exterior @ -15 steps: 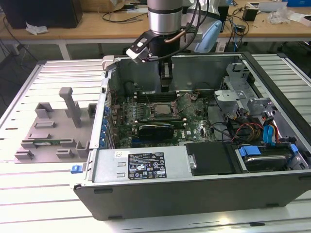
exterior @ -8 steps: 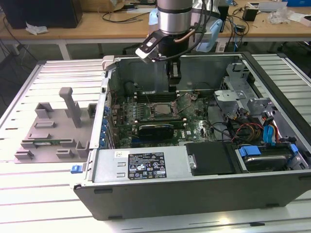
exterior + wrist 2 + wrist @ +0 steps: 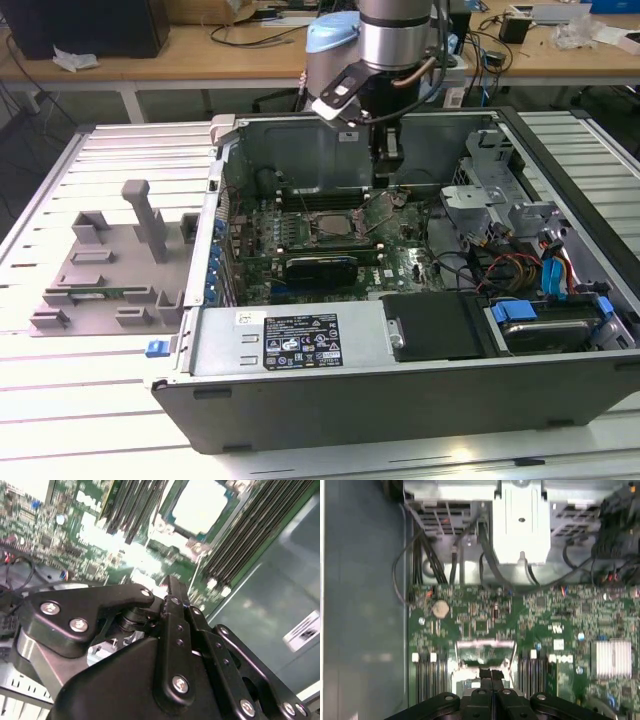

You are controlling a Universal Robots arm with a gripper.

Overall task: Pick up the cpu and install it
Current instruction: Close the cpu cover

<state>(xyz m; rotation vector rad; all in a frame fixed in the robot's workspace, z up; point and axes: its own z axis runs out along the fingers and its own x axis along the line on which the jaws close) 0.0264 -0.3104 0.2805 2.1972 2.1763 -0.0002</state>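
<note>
Arm [image 3: 395, 40] is down inside the open computer case [image 3: 400, 400], reaching over the green board [image 3: 485, 615]. The gripper [image 3: 491, 674] has its fingers pressed together, with nothing visible between them in both wrist views. The cpu [image 3: 200, 507], a pale silver square, lies flat in its socket [image 3: 180, 536] on the board, with rows of memory slots [image 3: 135, 505] on either side. The gripper hangs near it, not touching. On the metal table [image 3: 100, 420], at the exterior view's left, sits the grey tray [image 3: 100, 270]
</note>
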